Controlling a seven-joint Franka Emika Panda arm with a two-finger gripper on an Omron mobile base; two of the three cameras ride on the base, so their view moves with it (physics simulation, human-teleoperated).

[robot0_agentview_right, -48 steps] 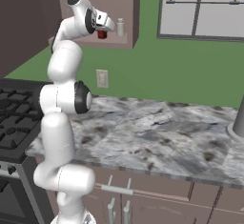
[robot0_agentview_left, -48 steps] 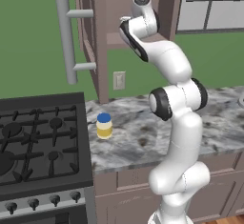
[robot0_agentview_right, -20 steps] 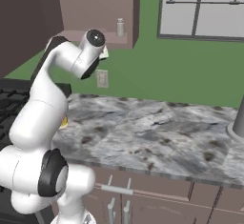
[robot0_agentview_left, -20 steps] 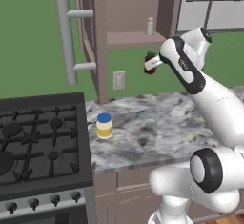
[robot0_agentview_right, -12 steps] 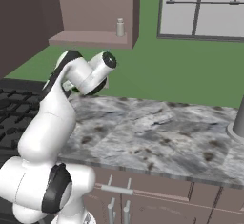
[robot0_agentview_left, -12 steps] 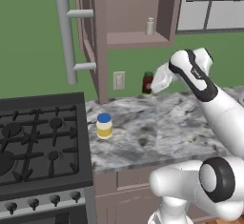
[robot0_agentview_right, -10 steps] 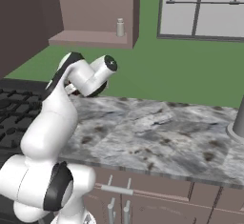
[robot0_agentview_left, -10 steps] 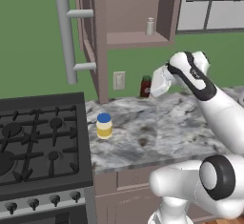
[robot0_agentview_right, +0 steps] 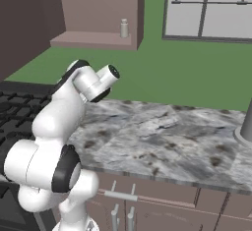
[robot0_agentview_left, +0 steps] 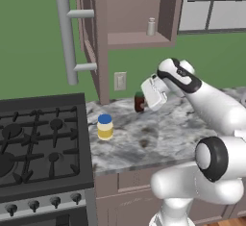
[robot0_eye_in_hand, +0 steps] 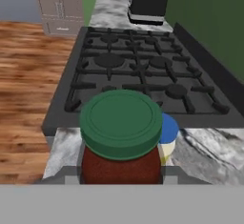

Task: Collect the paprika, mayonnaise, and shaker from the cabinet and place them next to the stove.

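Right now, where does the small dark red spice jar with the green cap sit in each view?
Left base view: paprika centre, held in the gripper above the counter.
Right base view: can't make it out.
Hand view: bottom centre.
Shared landmark: stove.

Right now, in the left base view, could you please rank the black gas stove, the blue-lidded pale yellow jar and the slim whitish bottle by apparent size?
1. Black gas stove, largest.
2. Pale yellow jar.
3. Slim whitish bottle, though it stands farther back.
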